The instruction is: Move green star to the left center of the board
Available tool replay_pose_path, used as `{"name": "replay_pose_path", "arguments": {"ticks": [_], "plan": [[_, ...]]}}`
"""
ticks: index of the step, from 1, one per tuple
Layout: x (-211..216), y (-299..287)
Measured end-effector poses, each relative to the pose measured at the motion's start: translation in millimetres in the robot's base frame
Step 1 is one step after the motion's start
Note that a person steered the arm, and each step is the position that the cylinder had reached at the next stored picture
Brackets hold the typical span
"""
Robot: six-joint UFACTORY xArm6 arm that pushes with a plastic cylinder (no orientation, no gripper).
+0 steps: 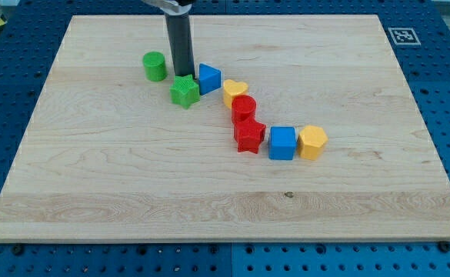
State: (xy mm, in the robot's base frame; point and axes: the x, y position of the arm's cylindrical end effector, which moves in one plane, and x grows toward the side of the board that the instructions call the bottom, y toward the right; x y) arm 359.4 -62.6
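Observation:
The green star (185, 91) lies on the wooden board (132, 177), left of centre in the upper part of the view. My tip (183, 75) stands just behind the star, at its top edge, touching or almost touching it. A green cylinder (155, 66) stands to the upper left of the star. A blue triangular block (209, 78) sits right beside the star on its right.
A yellow heart (235, 92), a red cylinder (244, 108), a red star (249, 136), a blue cube (282, 143) and a yellow hexagonal block (312, 142) form a curved line running to the lower right. A fiducial tag (401, 35) sits at the top right.

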Motion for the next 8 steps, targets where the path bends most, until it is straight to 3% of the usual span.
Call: {"name": "replay_pose_path", "arguments": {"ticks": [3, 4, 8], "plan": [[35.1, 34.9], [55.1, 12.1], [55.1, -46.7]]}}
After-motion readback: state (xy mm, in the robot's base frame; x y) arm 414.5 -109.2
